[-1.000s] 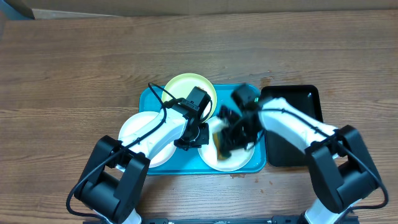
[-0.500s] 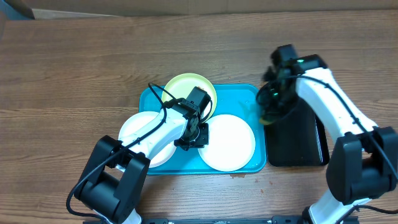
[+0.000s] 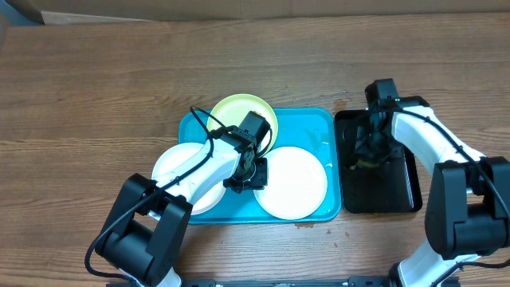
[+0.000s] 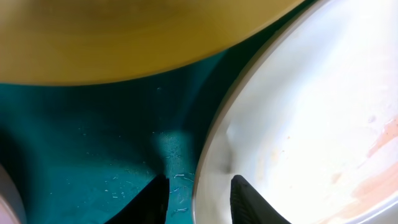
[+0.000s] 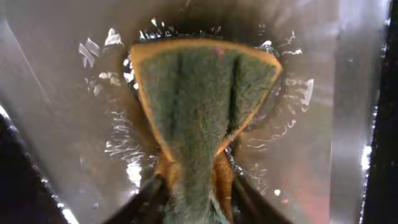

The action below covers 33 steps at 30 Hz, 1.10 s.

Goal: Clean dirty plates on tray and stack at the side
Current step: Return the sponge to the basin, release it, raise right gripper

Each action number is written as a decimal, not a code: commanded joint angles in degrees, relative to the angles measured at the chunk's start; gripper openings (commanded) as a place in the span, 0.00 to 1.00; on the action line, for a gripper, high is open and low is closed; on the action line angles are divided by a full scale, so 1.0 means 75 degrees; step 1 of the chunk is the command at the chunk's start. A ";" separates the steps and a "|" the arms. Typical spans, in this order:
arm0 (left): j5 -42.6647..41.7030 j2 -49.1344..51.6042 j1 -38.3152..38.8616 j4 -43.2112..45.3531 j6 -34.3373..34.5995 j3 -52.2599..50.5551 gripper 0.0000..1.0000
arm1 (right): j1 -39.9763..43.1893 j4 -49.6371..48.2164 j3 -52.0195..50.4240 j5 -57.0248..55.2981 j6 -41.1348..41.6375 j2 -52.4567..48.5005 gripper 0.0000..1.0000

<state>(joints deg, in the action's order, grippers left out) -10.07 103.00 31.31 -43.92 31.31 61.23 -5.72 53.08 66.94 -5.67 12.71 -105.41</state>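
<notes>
On the wooden table (image 3: 96,88) the turquoise tray (image 3: 311,123) carries all three plates: the yellow-green plate (image 3: 235,112) behind, the left white plate (image 3: 171,171) overhanging its edge, the right white plate (image 3: 299,187) in front; the black tray (image 3: 398,199) holds the sponge (image 5: 199,106); the right claw (image 5: 199,199) flanks its pinched waist, squeezing or not I cannot tell; the left claw (image 4: 196,193) stands parted astride the right white plate's rim, near a pale orange smear (image 4: 379,137); wiping seems paused, so next comes clamping that rim, or another wipe; no writing is legible.

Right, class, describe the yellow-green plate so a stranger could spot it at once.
Start at the turquoise tray on the wooden table. The yellow-green plate lies at its far edge. Only it is coloured; the two white plates sit nearer the robot.
</notes>
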 commanded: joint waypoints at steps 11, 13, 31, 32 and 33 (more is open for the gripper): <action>-0.0070 0.0058 0.0029 -0.0003 -0.0061 0.0108 0.40 | 0.0612 0.0935 0.2229 -0.0149 0.0146 0.0067 0.89; -0.0070 0.0058 0.0029 -0.0003 -0.0061 0.0108 0.41 | 0.0985 0.0915 0.2463 0.0006 0.0321 0.0067 1.00; -0.0638 0.0058 0.0006 0.0149 -0.0434 0.0111 0.19 | 0.2524 0.0880 0.2524 0.0772 0.0338 0.0067 1.00; -0.0638 0.0058 0.0009 0.0172 -0.0434 0.0108 0.25 | 0.2524 0.0880 0.2524 0.0772 0.0338 0.0067 1.00; -0.0635 0.0058 0.0009 0.0204 -0.0428 0.0108 0.27 | 0.2524 0.0880 0.2524 0.0775 0.0338 0.0067 1.00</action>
<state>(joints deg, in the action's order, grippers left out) -13.52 103.00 31.31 -42.81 29.34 61.23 13.04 60.01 85.03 -0.23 14.98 -105.41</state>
